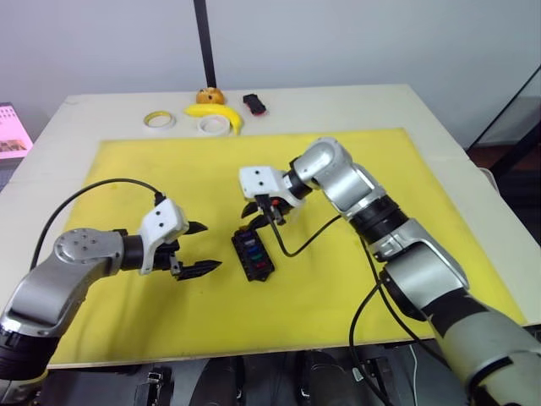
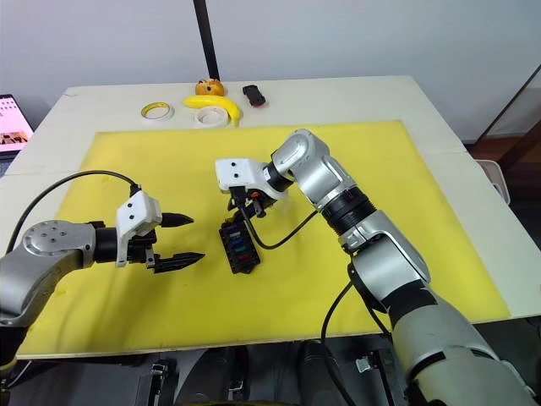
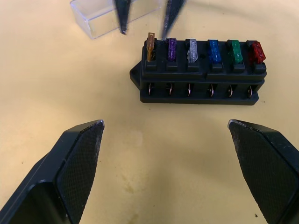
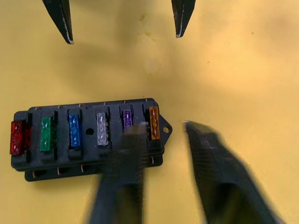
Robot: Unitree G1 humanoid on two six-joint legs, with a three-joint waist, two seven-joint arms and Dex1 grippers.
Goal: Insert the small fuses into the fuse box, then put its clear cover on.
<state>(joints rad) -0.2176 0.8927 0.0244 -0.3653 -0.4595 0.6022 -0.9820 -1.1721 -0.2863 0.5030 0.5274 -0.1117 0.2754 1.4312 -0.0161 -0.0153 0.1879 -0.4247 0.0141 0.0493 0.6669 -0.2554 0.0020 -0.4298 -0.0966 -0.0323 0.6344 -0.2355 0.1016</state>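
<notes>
Six fuses (image 3: 203, 50) sat slotted; the orange fuse (image 3: 150, 46) stood proud. Right gripper (image 1: 264, 211), fingers closing, should press it squarely; left gripper (image 1: 199, 247) waited open.

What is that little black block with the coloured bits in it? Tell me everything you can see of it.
The fuse box is a small black plastic block lying flat on the yellow mat, between the two grippers. One row holds six small fuses: red, green, blue, clear grey, purple and orange-yellow, which stands higher than the rest. Metal contacts show along its side. No cover is on it; the clear cover lies just beyond. The right gripper hovers, closing, at the orange-yellow end.
</notes>
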